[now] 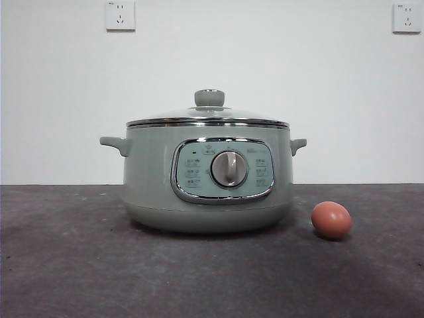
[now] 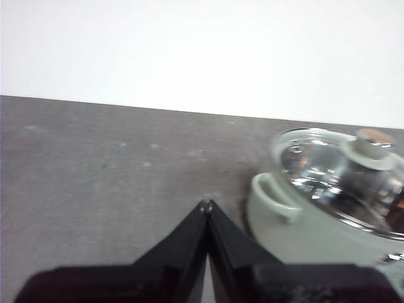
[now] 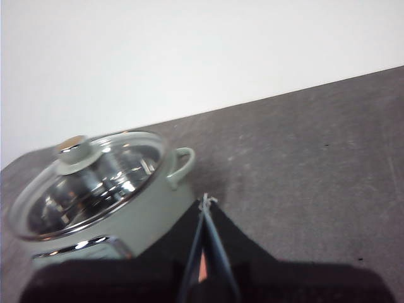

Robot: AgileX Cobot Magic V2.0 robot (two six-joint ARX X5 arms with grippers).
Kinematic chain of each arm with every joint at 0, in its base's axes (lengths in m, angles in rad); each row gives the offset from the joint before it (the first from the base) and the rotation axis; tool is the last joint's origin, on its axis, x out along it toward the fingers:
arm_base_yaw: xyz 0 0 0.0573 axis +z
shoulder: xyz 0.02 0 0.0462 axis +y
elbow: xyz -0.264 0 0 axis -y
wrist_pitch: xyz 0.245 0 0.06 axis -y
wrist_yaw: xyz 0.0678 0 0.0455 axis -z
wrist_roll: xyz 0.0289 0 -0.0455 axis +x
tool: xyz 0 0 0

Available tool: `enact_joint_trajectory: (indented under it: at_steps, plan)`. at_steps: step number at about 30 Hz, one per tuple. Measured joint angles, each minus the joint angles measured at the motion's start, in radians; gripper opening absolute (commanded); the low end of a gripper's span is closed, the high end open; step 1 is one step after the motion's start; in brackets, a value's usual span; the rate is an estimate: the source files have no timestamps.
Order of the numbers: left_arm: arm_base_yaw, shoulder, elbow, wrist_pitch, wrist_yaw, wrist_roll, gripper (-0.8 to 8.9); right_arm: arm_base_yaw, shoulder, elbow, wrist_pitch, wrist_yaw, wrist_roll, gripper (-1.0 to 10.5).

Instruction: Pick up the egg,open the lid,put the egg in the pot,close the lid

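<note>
The pale green pot [image 1: 209, 179] stands on the dark table with its glass lid [image 1: 209, 118] closed on it. The reddish-brown egg [image 1: 331, 220] lies on the table just right of the pot. Neither arm shows in the front view. My left gripper [image 2: 206, 206] is shut and empty, held above the table beside the pot's handle [image 2: 273, 197]. My right gripper [image 3: 205, 201] is shut and empty, held above the table beside the pot's other handle [image 3: 181, 165]. A sliver of the egg [image 3: 202, 269] shows through the slit between the right jaws.
The dark grey table [image 1: 66, 265] runs to a white wall with two sockets [image 1: 120, 15]. The pot's control panel and dial [image 1: 229, 169] face the front camera.
</note>
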Motion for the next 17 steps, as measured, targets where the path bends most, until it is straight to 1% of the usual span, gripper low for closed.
enact_joint_trajectory:
  at_steps: [4,9,13,17]
  plan:
    - [0.000,0.088,0.159,-0.132,0.081,0.045,-0.07,0.000,0.106,0.167,-0.145,-0.046,-0.074,-0.1]
    - [0.000,0.183,0.331,-0.278,0.166,0.089,-0.07,0.000,0.239,0.375,-0.329,-0.084,-0.174,-0.1]
    - [0.000,0.238,0.435,-0.357,0.233,0.106,-0.07,0.000,0.332,0.521,-0.459,-0.112,-0.234,-0.1]
    - [-0.006,0.272,0.498,-0.409,0.261,0.121,-0.07,0.000,0.404,0.629,-0.573,-0.128,-0.294,-0.1]
